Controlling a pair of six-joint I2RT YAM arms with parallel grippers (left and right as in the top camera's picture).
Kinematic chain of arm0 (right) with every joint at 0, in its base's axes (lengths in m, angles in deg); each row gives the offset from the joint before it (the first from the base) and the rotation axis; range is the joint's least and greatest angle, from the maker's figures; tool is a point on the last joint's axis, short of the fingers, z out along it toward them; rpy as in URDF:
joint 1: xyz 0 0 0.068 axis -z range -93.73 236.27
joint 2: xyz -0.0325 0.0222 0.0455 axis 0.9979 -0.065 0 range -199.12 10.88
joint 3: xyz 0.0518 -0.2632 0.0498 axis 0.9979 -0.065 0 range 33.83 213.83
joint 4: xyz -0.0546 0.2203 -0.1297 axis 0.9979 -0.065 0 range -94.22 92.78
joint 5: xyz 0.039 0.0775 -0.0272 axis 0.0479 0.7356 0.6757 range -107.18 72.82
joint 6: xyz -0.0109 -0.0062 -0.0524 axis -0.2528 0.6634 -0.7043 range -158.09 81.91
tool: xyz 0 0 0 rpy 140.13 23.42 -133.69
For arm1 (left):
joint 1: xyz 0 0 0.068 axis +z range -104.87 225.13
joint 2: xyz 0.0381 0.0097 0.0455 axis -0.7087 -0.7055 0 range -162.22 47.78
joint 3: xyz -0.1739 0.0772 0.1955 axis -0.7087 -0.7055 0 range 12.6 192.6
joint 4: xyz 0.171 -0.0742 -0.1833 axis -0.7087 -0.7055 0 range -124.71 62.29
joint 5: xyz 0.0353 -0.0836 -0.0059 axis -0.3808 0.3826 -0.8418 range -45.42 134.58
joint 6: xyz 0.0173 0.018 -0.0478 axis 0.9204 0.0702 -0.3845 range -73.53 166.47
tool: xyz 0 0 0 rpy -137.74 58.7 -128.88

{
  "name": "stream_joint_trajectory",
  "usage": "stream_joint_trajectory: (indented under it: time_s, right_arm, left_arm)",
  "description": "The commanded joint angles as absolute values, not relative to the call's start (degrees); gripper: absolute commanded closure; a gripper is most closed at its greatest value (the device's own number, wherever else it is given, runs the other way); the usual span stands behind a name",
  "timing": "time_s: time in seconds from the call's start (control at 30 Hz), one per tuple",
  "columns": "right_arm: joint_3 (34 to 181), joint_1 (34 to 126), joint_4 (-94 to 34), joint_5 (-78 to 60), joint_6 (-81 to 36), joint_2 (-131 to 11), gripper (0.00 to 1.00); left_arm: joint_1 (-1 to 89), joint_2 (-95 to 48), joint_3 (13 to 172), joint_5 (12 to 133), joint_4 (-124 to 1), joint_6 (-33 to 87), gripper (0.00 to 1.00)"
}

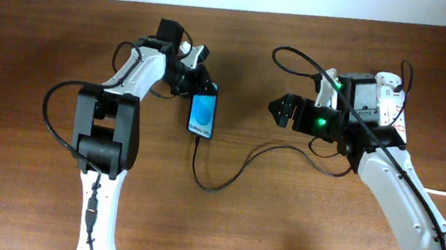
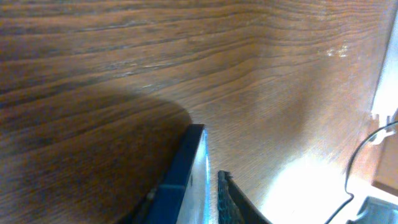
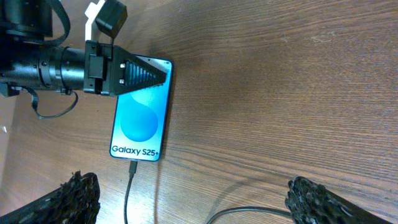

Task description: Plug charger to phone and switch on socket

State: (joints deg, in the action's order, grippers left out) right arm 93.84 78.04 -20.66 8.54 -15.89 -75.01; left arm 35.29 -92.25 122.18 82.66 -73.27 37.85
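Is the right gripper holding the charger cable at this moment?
No: in the right wrist view the right gripper is open and empty, while the charger lies on the table by the phone.

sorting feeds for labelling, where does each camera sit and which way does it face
Overhead: fixed above the table, looking straight down; left arm, right arm, phone, cable, power strip show.
Left wrist: on the left arm, low, looking across the tabletop past the phone; both own fingertips show.
Right wrist: on the right arm, looking down at the phone; own fingertips at bottom corners, left gripper on the phone.
Shared: all three show the phone.
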Motion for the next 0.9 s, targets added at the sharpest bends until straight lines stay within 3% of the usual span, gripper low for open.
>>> stream_joint_trajectory:
  time_s: [0.0,0.1,0.23,0.5,0.67,0.87]
  right_arm:
    - [94.9,78.4,-20.6,7.8,-16.7,-74.6,0.02]
    - [94.9,78.4,-20.6,7.8,-16.7,-74.6,0.02]
    - [94.9,78.4,-20.9,7.8,-16.7,-74.6,0.02]
    - [94.9,78.4,-21.0,7.8,-16.7,-74.6,0.02]
    - [94.9,78.4,-21.9,7.6,-16.7,-74.6,0.01]
    - [97.0,81.3,-25.2,7.8,-16.7,-72.0,0.08]
  left_arm:
    - [35.4,-92.1,122.1,77.5,-73.3,39.3,0.64]
    - [35.4,-92.1,122.1,76.0,-73.3,39.3,0.58]
    - [35.4,-92.1,122.2,72.5,-74.6,39.3,0.37]
    - [35.4,-92.0,122.2,55.5,-80.4,39.3,0.36]
    - [35.5,-91.6,123.1,52.6,-81.5,39.3,0.4]
    - [36.2,-79.6,135.5,47.8,-90.4,40.8,0.44]
